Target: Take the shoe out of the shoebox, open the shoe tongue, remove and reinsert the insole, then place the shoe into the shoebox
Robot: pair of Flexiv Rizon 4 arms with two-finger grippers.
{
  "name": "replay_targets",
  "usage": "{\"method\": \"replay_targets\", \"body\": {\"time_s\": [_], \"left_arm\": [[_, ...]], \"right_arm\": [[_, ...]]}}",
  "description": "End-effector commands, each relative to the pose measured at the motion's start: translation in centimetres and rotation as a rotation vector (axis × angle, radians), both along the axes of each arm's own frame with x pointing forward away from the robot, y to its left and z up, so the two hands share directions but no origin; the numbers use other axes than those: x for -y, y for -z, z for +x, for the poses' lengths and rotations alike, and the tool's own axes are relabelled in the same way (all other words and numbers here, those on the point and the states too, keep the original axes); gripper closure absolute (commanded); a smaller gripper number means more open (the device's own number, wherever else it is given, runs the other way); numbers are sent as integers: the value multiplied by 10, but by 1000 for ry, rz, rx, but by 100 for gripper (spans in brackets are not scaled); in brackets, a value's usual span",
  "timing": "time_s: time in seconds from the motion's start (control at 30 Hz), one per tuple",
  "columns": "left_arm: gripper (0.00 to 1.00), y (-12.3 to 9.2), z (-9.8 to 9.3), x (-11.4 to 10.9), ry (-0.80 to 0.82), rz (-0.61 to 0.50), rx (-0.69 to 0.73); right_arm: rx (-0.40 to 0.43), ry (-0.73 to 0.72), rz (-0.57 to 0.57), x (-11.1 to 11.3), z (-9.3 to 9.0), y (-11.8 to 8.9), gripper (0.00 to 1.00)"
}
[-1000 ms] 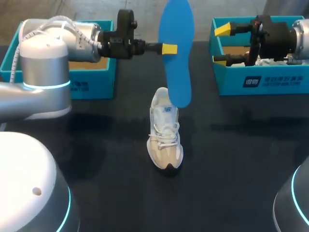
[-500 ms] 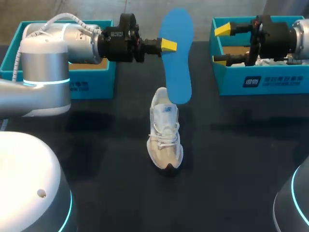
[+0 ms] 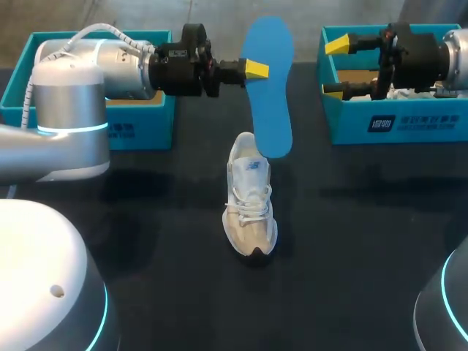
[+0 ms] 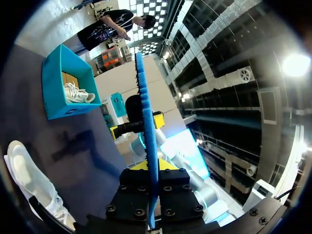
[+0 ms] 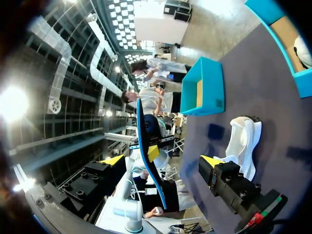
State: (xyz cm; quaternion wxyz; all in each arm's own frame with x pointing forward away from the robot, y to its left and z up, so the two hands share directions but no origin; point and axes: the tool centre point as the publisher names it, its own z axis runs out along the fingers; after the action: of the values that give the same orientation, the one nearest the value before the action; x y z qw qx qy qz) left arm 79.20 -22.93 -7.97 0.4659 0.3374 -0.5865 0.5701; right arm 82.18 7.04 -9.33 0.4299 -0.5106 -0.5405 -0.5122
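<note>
blue insole [image 3: 268,88] clamped in the left gripper [image 3: 257,71] is held still with the sneaker [image 3: 251,205] at its 6 o'clock, so reinsertion is probably next; right gripper [image 3: 335,67] held wide open, empty

**Insole clamped edge-on in the left jaws**

The blue insole [image 4: 146,131] stands edge-on, its near end pinched from both sides between the left jaws. Beyond the insole, the jaws of the right arm [image 4: 132,105] stand apart, holding nothing. Off to one side of the insole a white sneaker [image 4: 22,170] lies on the dark counter [image 4: 83,161]. Farther that way, a teal shoebox [image 4: 48,83] holds another white shoe [image 4: 78,92].
</note>
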Motion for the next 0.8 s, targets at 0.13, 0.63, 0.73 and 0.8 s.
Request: {"method": "replay_targets", "body": {"time_s": [0.13,0.63,0.73,0.8], "left_arm": [[100,10,0,1,16,-4,-65],[100,20,1,-3,48,33,-199],[100,22,3,-4,42,46,-207],[100,22,3,-4,41,50,-211]], "right_arm": [[1,1,2,-1,0,1,0],[0,67,-274,-5,-8,-32,0],[-19,71,-349,-8,-10,-38,0],[-24,78,-392,-10,-12,-42,0]]}}
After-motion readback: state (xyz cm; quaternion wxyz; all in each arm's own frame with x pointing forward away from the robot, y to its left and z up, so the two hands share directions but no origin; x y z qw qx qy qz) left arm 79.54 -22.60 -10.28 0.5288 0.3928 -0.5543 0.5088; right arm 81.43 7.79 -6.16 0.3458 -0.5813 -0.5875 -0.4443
